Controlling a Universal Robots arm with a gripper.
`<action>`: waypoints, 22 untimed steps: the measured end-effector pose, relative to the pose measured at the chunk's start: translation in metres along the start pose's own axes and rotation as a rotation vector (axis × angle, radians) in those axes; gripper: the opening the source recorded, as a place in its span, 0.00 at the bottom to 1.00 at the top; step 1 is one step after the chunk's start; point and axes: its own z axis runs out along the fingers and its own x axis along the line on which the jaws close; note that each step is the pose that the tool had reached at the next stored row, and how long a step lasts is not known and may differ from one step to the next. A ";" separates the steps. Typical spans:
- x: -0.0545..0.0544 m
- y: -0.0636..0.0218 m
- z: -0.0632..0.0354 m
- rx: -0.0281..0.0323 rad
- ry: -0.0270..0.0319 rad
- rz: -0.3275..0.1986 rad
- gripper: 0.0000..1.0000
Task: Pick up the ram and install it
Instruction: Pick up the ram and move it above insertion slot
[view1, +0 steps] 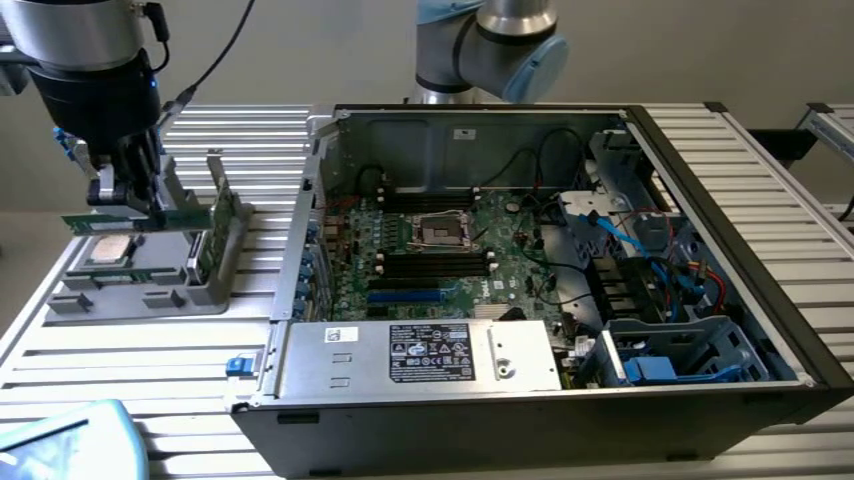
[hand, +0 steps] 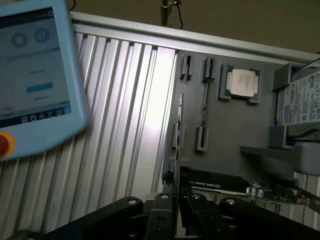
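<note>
Exterior view: end effector (view1: 128, 205) points straight down above the tray (view1: 134, 300), clamping the ram (view1: 83, 221) level.

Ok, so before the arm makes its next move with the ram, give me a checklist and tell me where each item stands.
1. Ram gripped by the hand: ok, the hand is closed on it and the stick hangs level.
2. Ram free of the grey holder uprights: cannot tell.
3. Case open, motherboard exposed: ok.
4. Black memory slots empty: ok by the look of them; latch positions cannot tell.
5. Blue cables off the slots: ok, they lie toward the exterior view's right of the board.
6. Processor seated in the holder: ok.
</note>
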 end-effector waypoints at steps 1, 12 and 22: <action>0.000 -0.0019 -0.0018 -0.0001 0.0004 0.000 0.14; 0.001 -0.0259 -0.0209 -0.0013 0.0074 0.001 0.14; 0.002 -0.0481 -0.0389 -0.0026 0.0153 0.003 0.14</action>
